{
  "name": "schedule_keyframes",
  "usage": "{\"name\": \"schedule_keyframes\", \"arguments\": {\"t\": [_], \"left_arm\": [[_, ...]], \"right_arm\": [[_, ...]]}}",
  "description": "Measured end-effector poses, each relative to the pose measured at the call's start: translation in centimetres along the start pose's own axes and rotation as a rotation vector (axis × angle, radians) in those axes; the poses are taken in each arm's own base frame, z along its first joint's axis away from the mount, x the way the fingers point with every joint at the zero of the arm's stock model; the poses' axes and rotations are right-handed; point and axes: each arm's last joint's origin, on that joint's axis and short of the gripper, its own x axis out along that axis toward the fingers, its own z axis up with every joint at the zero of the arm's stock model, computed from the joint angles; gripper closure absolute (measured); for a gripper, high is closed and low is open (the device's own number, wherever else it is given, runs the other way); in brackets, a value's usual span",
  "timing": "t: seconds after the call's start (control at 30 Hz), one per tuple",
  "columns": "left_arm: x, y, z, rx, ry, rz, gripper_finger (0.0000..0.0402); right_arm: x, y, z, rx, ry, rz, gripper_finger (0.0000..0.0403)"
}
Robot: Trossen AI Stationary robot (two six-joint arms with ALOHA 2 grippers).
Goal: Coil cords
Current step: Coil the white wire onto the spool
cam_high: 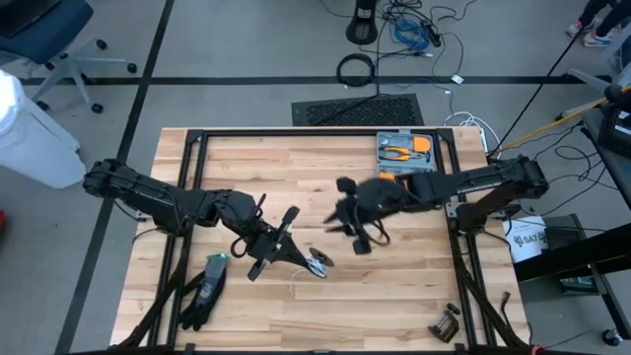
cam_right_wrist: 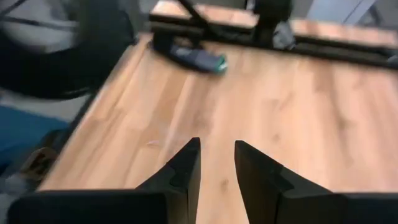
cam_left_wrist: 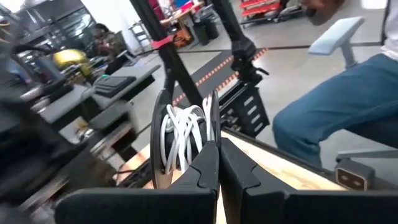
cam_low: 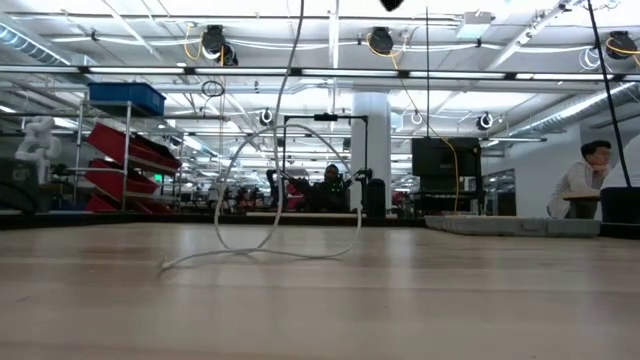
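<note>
Two grippers are over the table, and only one of them has the cord. The left gripper has its jaws pressed together on a small bundle of white cord, several turns already wound around a dark ring-shaped holder that stands up past the fingertips. In the high view this left gripper sits low and left of the table's middle, with the wound bundle at about four o'clock from it, and a loose white tail trails toward six o'clock onto the wooden table. In the low view that tail rises in a slack loop off the tabletop and climbs out of sight at twelve o'clock. The right gripper hovers at about two o'clock from the bundle, near but apart; its jaws stand apart with nothing between them, seen in its own wrist view. The left arm is plainly nearer, so the right would likely have to come down toward eight o'clock to reach the free tail.
</note>
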Motion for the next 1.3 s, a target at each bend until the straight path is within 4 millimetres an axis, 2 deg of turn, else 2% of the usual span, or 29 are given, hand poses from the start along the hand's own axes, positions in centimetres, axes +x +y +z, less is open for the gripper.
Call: {"name": "schedule_keyframes", "arguments": {"t": [0.13, 0.27, 0.4, 0.5, 0.67, 0.77, 0.9, 1.07, 1.3], "left_arm": [[-0.3, 0.2, 0.3, 0.004, 0.004, 0.034, 0.0401], [-0.7, 0.0, 0.8, 0.005, 0.011, 0.068, 0.0401], [-1.3, -0.2, 1.6, 0.014, -0.014, 0.073, 0.0401], [-1.7, -0.3, 2.1, 0.019, -0.029, 0.077, 0.0401], [-2.2, -0.2, 2.5, 0.028, -0.025, 0.113, 0.0401], [-2.2, -0.2, 2.5, 0.031, -0.026, 0.116, 0.0401], [-2.2, -0.2, 2.5, 0.055, -0.020, 0.124, 0.0401], [-2.3, -0.1, 2.5, 0.056, -0.013, 0.137, 0.0401], [-2.3, -0.1, 2.5, 0.056, -0.013, 0.138, 0.0401]], "right_arm": [[-0.5, 3.0, -0.7, 0.040, 0.073, 0.004, 0.0316], [0.1, 6.3, -1.9, 0.061, 0.058, -0.012, 0.0316], [1.6, 9.0, -4.5, 0.094, -0.047, -0.006, 0.0316], [3.0, 9.8, -7.1, 0.120, -0.170, -0.005, 0.0316], [4.7, 8.9, -11.0, 0.180, -0.362, -0.009, 0.0316], [5.8, 8.0, -12.5, 0.170, -0.391, -0.029, 0.0316], [7.3, 7.0, -13.1, 0.125, -0.398, -0.025, 0.0309], [9.3, 6.0, -13.8, 0.077, -0.473, -0.052, 0.0279], [12.7, 3.5, -15.6, 0.160, -0.453, -0.126, 0.0241]]}}
